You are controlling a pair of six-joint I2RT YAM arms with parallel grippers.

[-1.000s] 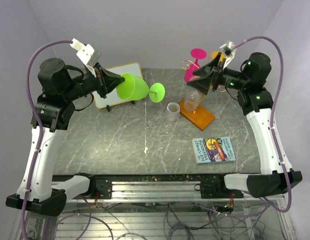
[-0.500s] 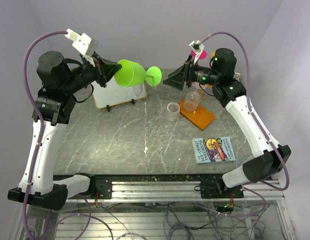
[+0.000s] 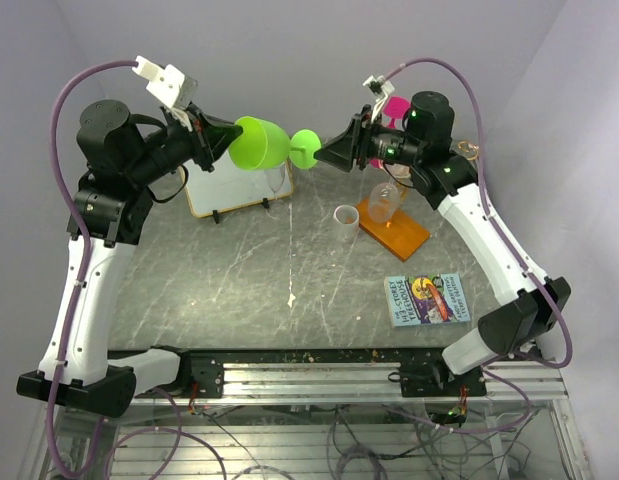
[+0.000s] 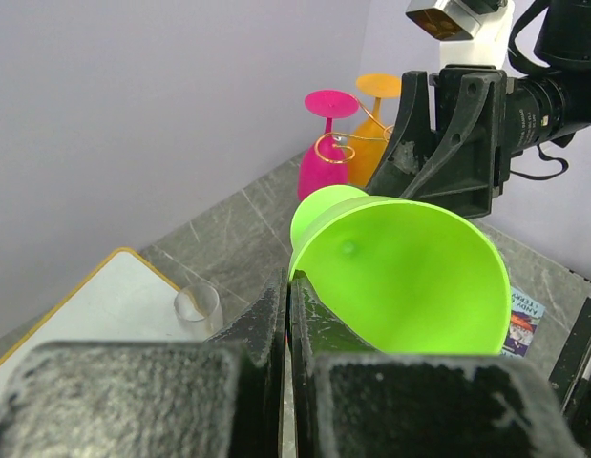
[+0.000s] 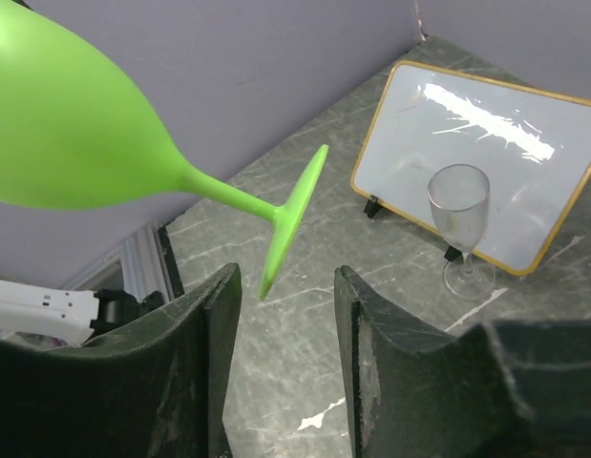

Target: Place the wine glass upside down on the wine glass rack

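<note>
At far left, the left pincer (image 3: 221, 140) is clamped shut on the rim of the green wine glass (image 3: 261, 142), pinching the thin wall of the bowl. It holds the glass on its side, high above the desk (image 3: 239, 290), with the stem and round foot pointing right. Compared with a second ago, the glass has been lifted a little and carried back, toward the white board (image 3: 224, 192) propped up behind it.

In the middle is the bigger change. The right arm, which was over by the rack a second ago, has swung left across the desk. The right pincer (image 3: 331, 153) now faces the glass's foot. In the wrist view its two fingers stand apart, open, with the edge of the foot just in front of the gap. Whether a finger already brushes the foot is hard to tell, but nothing is gripped yet.

At right, the wine glass rack (image 3: 394, 232) stands on its orange base, well apart from the green glass. A pink glass (image 4: 324, 157) already hangs upside down on it (other glasses hang there too).

This looks like a mid-air handover. Once the right pincer has the foot or stem, it could turn the glass bowl-down for the rack.
</note>
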